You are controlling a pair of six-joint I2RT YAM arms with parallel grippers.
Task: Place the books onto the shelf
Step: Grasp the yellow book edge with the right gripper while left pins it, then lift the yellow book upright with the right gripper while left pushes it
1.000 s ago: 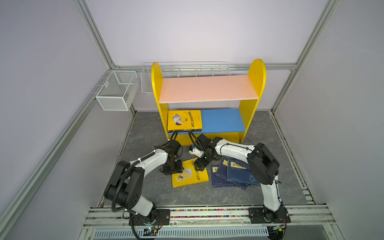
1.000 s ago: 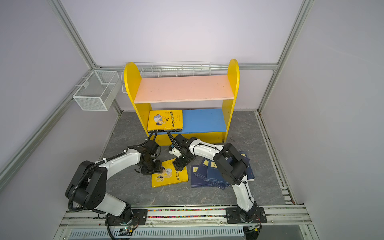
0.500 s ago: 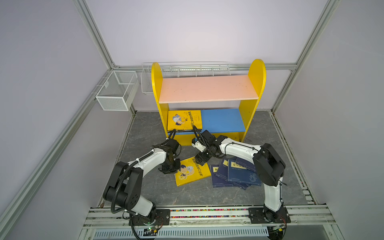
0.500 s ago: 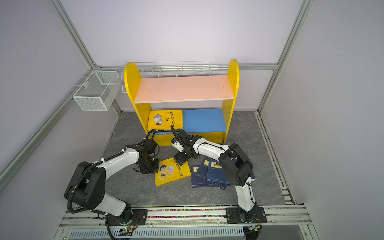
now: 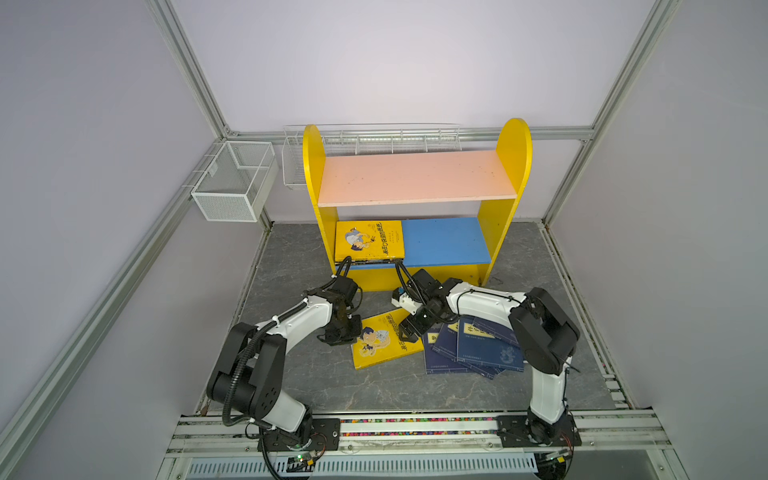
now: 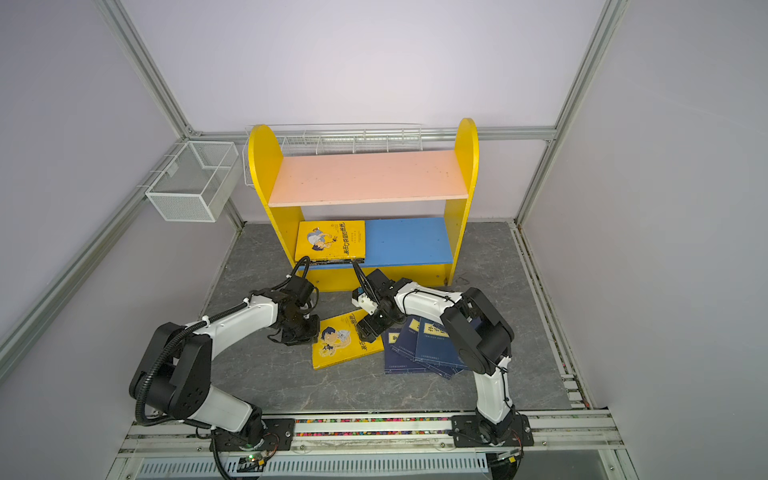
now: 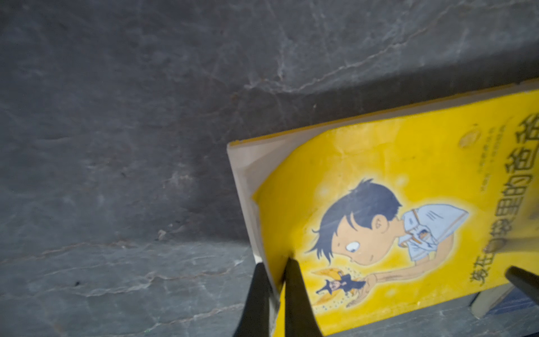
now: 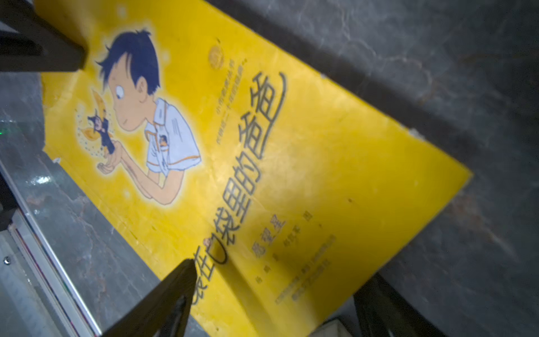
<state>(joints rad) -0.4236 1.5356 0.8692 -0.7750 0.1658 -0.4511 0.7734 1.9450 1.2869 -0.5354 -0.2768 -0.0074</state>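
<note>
A yellow book with a cartoon boy (image 5: pixel 386 343) (image 6: pixel 347 338) lies on the grey floor in front of the shelf (image 5: pixel 415 183). My left gripper (image 5: pixel 347 332) (image 7: pixel 275 268) is shut on this book's left edge, with the cover pinched between its black fingers (image 7: pixel 294 291). My right gripper (image 5: pixel 409 330) (image 8: pixel 277 280) hangs open over the book's right edge, one finger on each side of the title. Another yellow book (image 5: pixel 369 241) lies flat on the shelf's blue lower board (image 5: pixel 444 241). Several navy books (image 5: pixel 469 349) are fanned out on the floor under the right arm.
A white wire-mesh basket (image 5: pixel 232 187) hangs on the left wall and a long one (image 5: pixel 374 137) runs behind the shelf. The pink upper board (image 5: pixel 415 178) is bare. Both arm bases stand on the rail (image 5: pixel 415 428) at the front edge.
My left gripper has closed on the yellow book's left edge. The book has turned and shifted slightly to the right. My right gripper stays open over its right edge.
</note>
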